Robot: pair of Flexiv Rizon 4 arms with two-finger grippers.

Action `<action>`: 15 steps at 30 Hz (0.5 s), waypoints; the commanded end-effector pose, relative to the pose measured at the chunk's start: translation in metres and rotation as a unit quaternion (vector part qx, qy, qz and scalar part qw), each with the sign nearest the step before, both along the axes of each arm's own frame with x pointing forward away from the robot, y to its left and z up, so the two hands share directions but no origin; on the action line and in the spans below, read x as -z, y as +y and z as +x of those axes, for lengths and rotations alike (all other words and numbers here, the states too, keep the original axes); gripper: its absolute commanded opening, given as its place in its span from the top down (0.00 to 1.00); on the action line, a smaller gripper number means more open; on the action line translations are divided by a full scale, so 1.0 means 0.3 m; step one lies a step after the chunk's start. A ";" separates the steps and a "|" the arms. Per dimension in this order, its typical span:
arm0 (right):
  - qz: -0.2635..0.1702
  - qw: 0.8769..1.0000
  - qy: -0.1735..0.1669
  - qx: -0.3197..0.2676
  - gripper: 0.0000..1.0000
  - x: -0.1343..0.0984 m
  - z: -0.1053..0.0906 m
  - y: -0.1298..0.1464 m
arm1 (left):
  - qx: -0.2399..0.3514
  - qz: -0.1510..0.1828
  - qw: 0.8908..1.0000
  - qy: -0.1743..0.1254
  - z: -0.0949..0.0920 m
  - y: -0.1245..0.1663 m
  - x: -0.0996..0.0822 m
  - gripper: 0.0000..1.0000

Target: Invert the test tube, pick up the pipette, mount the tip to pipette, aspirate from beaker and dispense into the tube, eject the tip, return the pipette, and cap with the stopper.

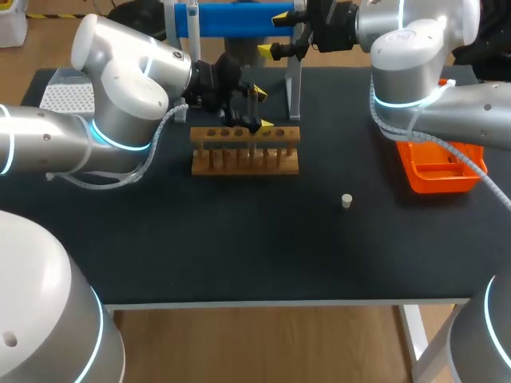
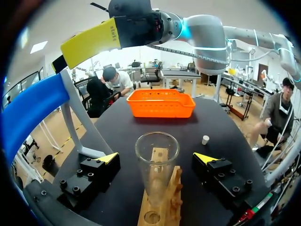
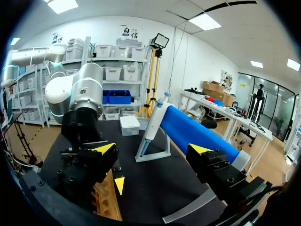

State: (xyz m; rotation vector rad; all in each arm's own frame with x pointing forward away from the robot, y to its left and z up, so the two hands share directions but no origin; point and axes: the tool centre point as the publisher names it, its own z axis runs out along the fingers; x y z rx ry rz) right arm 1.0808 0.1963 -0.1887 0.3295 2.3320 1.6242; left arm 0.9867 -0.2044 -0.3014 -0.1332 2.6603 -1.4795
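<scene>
A clear test tube (image 2: 157,165) stands mouth-up in the wooden rack (image 1: 245,150) (image 2: 162,207). My left gripper (image 1: 262,109) (image 2: 157,158) is open around it, one finger on each side, neither touching the glass. The white pipette hangs upright on its white stand (image 1: 294,88) (image 3: 153,141) behind the rack. My right gripper (image 1: 275,36) (image 3: 152,149) is open at the right end of the stand's blue crossbar, holding nothing. A small white stopper (image 1: 346,200) (image 2: 205,140) lies on the mat to the right of the rack.
An orange bin (image 1: 435,167) (image 2: 161,103) sits at the right of the black mat. A white tip box (image 1: 68,96) (image 3: 129,126) stands at the back left, behind my left arm (image 3: 75,94).
</scene>
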 end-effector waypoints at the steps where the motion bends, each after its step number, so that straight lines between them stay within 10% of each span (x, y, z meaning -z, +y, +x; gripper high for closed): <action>1: -0.001 1.000 -0.003 0.000 0.00 -0.010 -0.025 -0.034 | 0.002 0.000 1.000 0.001 0.005 -0.001 0.002 0.00; 15: -0.017 0.998 -0.006 0.053 0.00 0.040 -0.319 -0.421 | 0.002 0.000 1.000 0.001 0.005 -0.001 0.002 0.00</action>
